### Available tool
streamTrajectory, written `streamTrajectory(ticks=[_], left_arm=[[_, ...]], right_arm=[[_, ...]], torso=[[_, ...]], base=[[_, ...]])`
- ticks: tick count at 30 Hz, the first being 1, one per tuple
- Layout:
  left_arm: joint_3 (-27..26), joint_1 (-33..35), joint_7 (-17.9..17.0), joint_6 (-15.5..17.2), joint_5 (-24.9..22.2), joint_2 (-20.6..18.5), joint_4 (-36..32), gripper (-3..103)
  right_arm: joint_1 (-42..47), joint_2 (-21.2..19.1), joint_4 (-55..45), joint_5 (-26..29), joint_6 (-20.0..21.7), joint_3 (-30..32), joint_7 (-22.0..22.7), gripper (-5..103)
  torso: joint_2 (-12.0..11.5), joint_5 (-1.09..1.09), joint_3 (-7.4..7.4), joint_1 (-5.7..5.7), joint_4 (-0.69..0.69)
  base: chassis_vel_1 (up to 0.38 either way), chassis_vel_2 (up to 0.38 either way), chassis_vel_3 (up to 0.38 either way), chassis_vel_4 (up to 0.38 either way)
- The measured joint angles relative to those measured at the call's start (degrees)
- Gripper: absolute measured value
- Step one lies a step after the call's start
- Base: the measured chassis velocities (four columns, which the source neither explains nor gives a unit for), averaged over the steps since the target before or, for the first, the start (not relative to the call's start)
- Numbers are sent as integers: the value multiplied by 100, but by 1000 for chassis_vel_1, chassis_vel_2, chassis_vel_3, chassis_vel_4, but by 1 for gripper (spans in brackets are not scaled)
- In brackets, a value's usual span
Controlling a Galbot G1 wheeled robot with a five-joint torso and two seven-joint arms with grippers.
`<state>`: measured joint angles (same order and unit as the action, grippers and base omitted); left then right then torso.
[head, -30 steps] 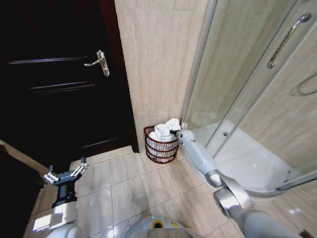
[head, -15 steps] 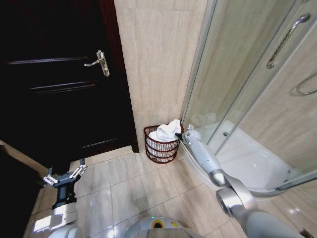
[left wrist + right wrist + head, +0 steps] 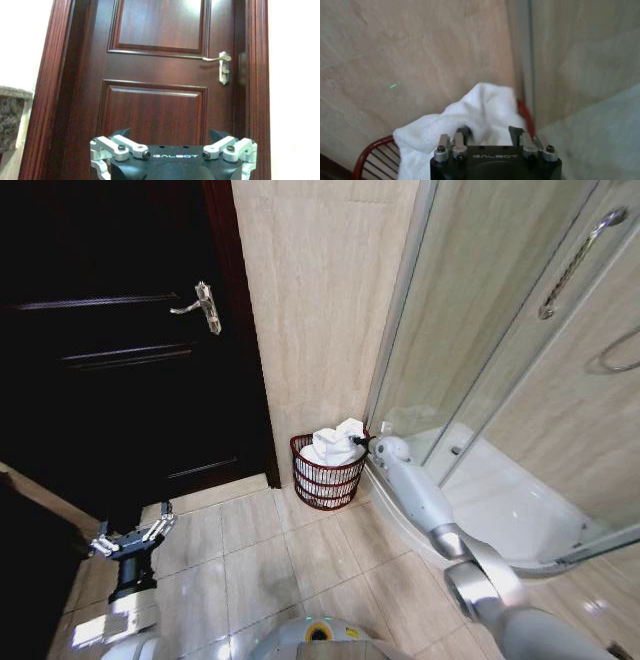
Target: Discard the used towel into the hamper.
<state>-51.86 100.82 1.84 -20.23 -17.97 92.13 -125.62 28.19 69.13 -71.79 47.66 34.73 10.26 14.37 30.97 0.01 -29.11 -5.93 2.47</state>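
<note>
Towel (image 3: 335,444), white, bunched, heaped in reddish wire hamper (image 3: 325,478), right pincer (image 3: 358,442) releasing it

My right arm reaches out toward 1 o'clock, fully extended, its gripper (image 3: 358,442) low and far ahead, fingers opening to release the towel (image 3: 335,444). My left arm is parked low at 8 o'clock, its gripper (image 3: 131,536) spread wide.
</note>
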Motion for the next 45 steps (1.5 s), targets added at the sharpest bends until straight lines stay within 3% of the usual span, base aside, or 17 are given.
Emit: streamTrajectory(ticks=[6, 7, 8, 9, 12, 14, 18, 20, 24, 26, 28, 29, 31, 33, 42, 45], left_arm=[[8, -95, -80, 150, -35, 0, 29, 100], [46, -130, -135, 228, -35, 0, 31, 100], [46, -130, -135, 228, -35, 0, 31, 100], [77, -149, -165, 289, -34, 0, 30, 100], [210, -213, -280, 443, -7, -2, 4, 100], [257, -232, -313, 489, 2, -11, -7, 100], [441, -281, -403, 600, 58, -57, -50, 100], [564, -288, -459, 680, 140, -70, -90, 100], [665, -288, -468, 779, 213, -52, -158, 100], [703, -328, -469, 861, 263, -38, -169, 100], [708, -386, -501, 1017, 294, -36, -154, 100], [708, -386, -501, 1017, 294, -36, -154, 100], [709, -431, -481, 1119, 236, -115, -47, 100], [714, -498, -386, 1100, 215, -192, 147, 100], [819, -564, 114, 1043, -3, -390, 472, 100], [833, -597, 420, 991, -303, -793, 668, 100]], right_arm=[[414, -435, -926, 185, -176, 264, -93, 72], [461, -503, -1058, 203, -222, 309, -212, 83], [461, -503, -1058, 203, -222, 309, -212, 83], [467, -540, -1107, 226, -221, 321, -318, 83], [357, -566, -991, 205, -193, 239, -765, 98], [290, -547, -889, 145, -190, 193, -903, 100], [64, -424, -454, -256, -194, -14, -1319, 100], [-23, -296, -156, -711, -483, -152, -1541, 100], [73, -188, -195, -1018, -765, -216, -1528, 100], [408, -143, -667, -1324, -870, -141, -1453, 100], [825, -114, -1134, -1880, -1450, -40, -1361, 100], [825, -114, -1134, -1880, -1450, -40, -1361, 100], [1326, -92, -1527, -2560, -2287, 90, -1231, 100], [1882, -72, -1979, -2999, -2610, 328, -1219, 100], [3703, 104, -3753, -3172, -2605, 1368, -1183, 100], [4398, 234, -4154, -3211, -2684, 1862, -1404, 100]], torso=[[1, 0, 0, 0, -2], [1, 0, -1, 0, -2], [1, 0, -1, 0, -2], [1, 0, -1, 0, -1], [2, 0, -1, -1, 1], [2, 0, -2, -1, 0], [2, -1, -2, -1, 1], [2, -2, -2, -2, 1], [2, -1, -3, -2, 2], [3, -1, -2, -2, 2], [4, -2, -2, -2, 0], [4, -2, -2, -2, 0], [4, 0, -2, -2, 0], [4, 0, -2, -2, 0], [5, -2, -1, -1, -1], [5, -1, -1, -1, 0]], base=[[0, 0, 0, 0], [0, 0, 0, 0], [0, 0, 0, 0], [0, 0, 0, 0], [0, 0, 0, 0], [0, 0, 0, 0], [0, 0, 0, 0], [0, 0, 0, 0], [0, 0, 0, 0], [0, 0, 0, 0], [0, 0, 0, 0], [0, 0, 0, 0], [0, 0, 0, 0], [0, 0, 0, 0], [0, 0, 0, 0], [0, 0, 0, 0]])
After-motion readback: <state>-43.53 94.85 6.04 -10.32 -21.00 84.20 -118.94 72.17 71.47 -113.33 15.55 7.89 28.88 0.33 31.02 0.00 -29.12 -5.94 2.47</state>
